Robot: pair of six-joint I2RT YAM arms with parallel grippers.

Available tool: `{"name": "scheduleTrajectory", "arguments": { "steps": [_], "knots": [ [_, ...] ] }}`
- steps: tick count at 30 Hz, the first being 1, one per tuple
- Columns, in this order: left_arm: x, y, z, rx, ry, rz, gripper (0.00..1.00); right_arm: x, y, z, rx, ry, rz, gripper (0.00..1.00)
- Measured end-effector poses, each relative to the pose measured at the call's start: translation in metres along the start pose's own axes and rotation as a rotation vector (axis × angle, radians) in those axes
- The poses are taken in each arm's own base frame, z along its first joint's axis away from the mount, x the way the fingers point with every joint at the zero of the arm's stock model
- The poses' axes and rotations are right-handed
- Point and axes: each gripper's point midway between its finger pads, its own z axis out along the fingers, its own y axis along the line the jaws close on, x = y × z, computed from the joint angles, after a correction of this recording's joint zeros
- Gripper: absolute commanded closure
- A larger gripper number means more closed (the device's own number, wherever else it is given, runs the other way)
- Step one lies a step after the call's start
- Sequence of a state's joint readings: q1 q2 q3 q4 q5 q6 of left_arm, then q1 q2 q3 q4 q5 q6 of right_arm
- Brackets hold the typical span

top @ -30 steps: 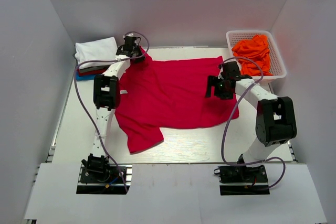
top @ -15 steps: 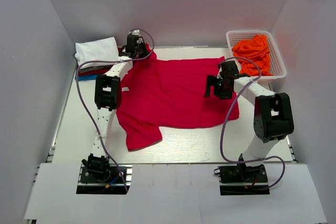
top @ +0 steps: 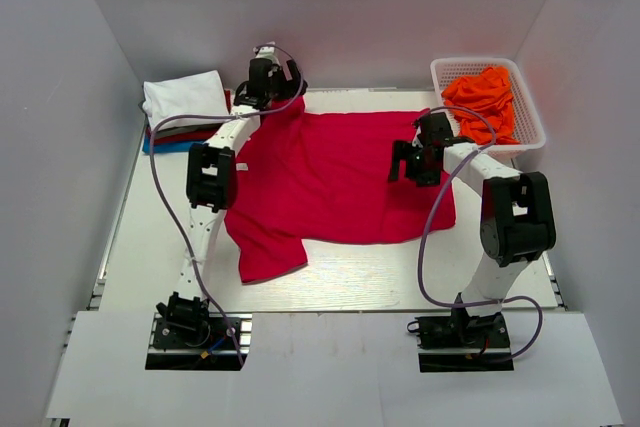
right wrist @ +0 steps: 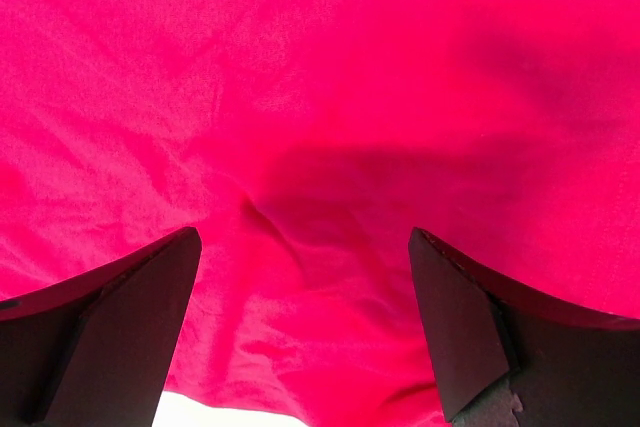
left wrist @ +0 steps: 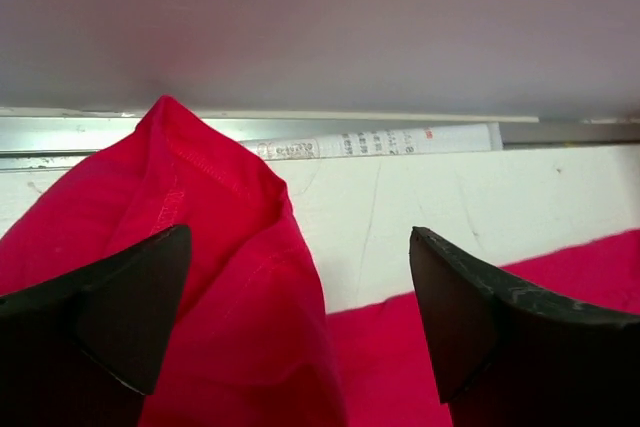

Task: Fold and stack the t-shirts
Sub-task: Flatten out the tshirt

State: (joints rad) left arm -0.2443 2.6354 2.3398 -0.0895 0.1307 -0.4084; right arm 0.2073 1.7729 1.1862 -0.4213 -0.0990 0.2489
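Top external: crimson t-shirt lengthwise left-right

a robot lab test cell. plain white panels box in a white counter, and two cabled arms are bolted on metal plates at its near edge.

Spread t-shirt lying mid worktop; folded stack sitting far-L beside it, basket w/ crumpled shirt sitting far-R; L tool hanging over shirt's far-L corner.
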Motion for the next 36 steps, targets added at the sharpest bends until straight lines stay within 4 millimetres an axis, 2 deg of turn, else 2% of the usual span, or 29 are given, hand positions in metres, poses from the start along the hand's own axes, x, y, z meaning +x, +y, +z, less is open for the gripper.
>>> {"name": "scheduleTrajectory", "arguments": {
  "steps": [2,4,7,9,13,16,20,22,26,30,36],
  "knots": [
    [0.000,0.003,0.001,-0.033,-0.014,0.002,0.00,-0.002,-0.001,0.000,0.007,-0.005,0.003,0.10],
    [0.010,0.011,-0.003,-0.088,0.004,0.002,0.00,-0.004,-0.002,-0.001,0.018,-0.012,0.004,0.10],
    [0.024,0.029,-0.016,-0.181,0.043,-0.004,0.00,-0.011,-0.003,-0.002,0.028,-0.030,0.001,0.10],
    [0.029,0.042,-0.031,-0.246,0.067,-0.012,0.00,-0.022,0.000,-0.006,0.030,-0.059,-0.006,0.10],
    [0.023,0.057,-0.062,-0.331,0.081,-0.015,0.00,-0.064,0.010,-0.014,0.017,-0.153,-0.020,0.10],
    [0.013,0.061,-0.070,-0.354,0.069,-0.017,0.00,-0.102,0.017,-0.010,0.009,-0.223,-0.029,0.10],
    [0.021,0.067,-0.066,-0.368,0.100,-0.026,0.00,-0.148,0.023,0.017,0.008,-0.270,-0.038,0.10],
    [0.030,0.073,-0.060,-0.375,0.118,-0.027,0.00,-0.159,0.021,0.035,0.020,-0.272,-0.041,0.10],
    [0.060,0.090,-0.055,-0.401,0.184,-0.024,0.00,-0.159,0.007,0.071,0.077,-0.232,-0.039,0.10],
    [0.054,0.097,-0.050,-0.410,0.182,-0.029,0.00,-0.152,-0.008,0.096,0.131,-0.190,-0.033,0.10],
    [0.046,0.119,-0.051,-0.473,0.178,-0.044,0.00,-0.149,-0.019,0.098,0.191,-0.185,-0.029,0.10]
  ]
}}
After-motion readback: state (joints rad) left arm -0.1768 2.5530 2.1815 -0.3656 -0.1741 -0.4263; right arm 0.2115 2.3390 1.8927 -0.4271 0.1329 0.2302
